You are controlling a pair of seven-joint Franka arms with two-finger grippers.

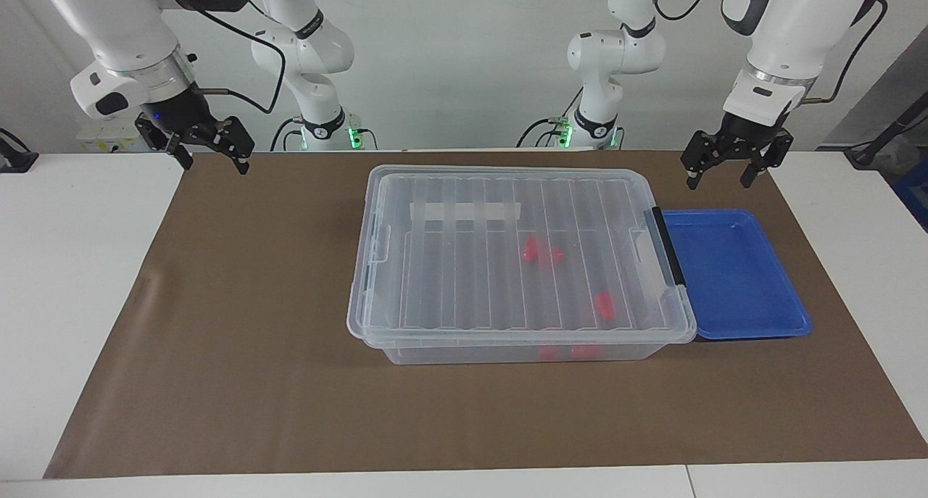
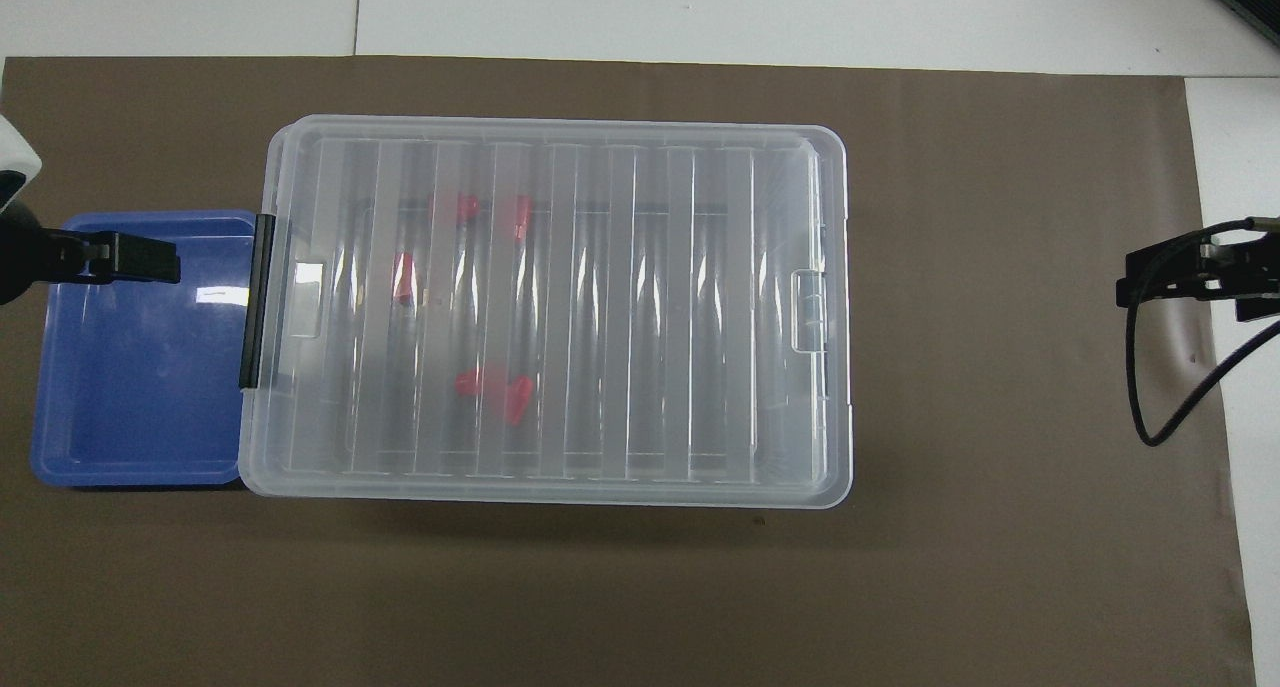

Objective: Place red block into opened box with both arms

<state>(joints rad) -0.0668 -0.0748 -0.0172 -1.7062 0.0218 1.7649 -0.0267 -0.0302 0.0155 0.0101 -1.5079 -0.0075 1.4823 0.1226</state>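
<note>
The box (image 1: 507, 193) is a large clear bin in the middle of the brown mat, and its ribbed lid (image 2: 620, 297) lies on it. Several red blocks show through the lid, among them a pair (image 1: 544, 253) (image 2: 492, 392) and a single one (image 1: 604, 304) (image 2: 403, 275). My left gripper (image 1: 718, 179) (image 2: 130, 257) hangs open and empty over the blue tray. My right gripper (image 1: 215, 166) (image 2: 1165, 279) hangs open and empty over the mat's edge at the right arm's end, well away from the box.
A shallow blue tray (image 1: 768, 317) (image 2: 70, 437) lies against the box's black latch (image 1: 668, 246) at the left arm's end, with nothing in it. Bare brown mat (image 1: 254, 324) stretches from the box toward the right arm's end.
</note>
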